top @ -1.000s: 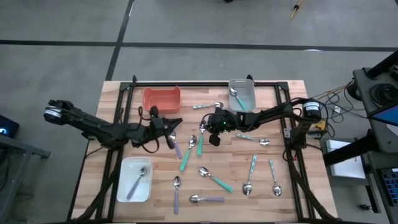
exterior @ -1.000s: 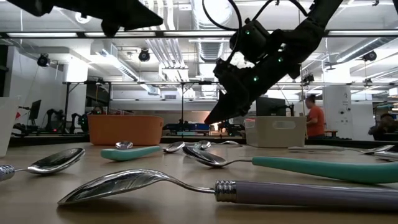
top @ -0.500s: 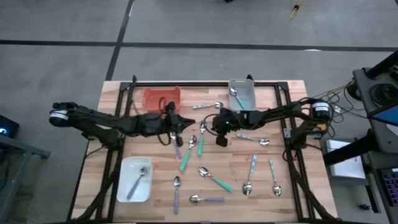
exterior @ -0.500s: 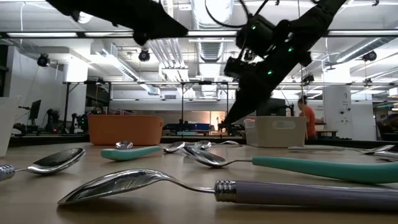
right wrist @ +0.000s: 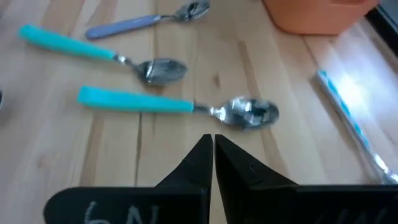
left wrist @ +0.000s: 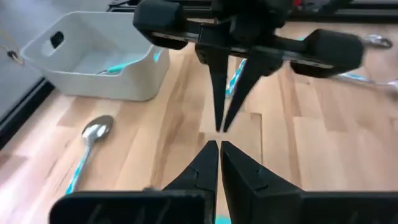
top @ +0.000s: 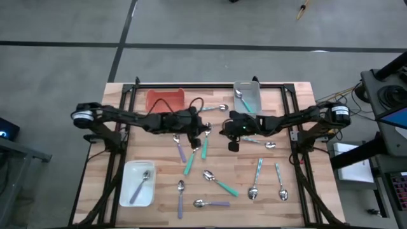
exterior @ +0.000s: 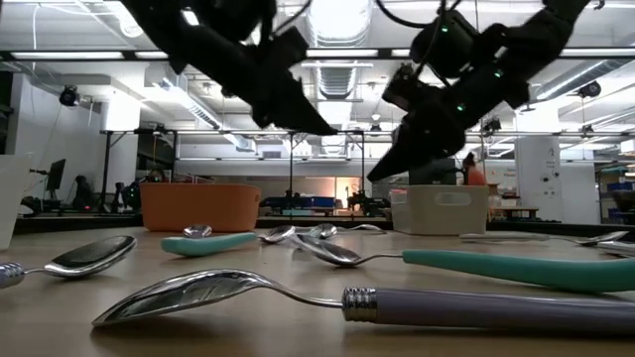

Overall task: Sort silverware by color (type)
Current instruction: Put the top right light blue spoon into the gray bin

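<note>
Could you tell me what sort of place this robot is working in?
Most likely a robotics lab or workshop: a wooden table on a bare concrete floor, exposed ceiling ducts with strip lights, and cluttered workbenches in the room behind.

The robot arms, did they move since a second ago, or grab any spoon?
Yes, they moved. The left gripper slid across the table toward the middle, and the right gripper pulled back a little toward its own side. Now they point at each other above the wood, fingers shut, and neither holds a spoon. The spoons and the trays lie as they did before.
</note>
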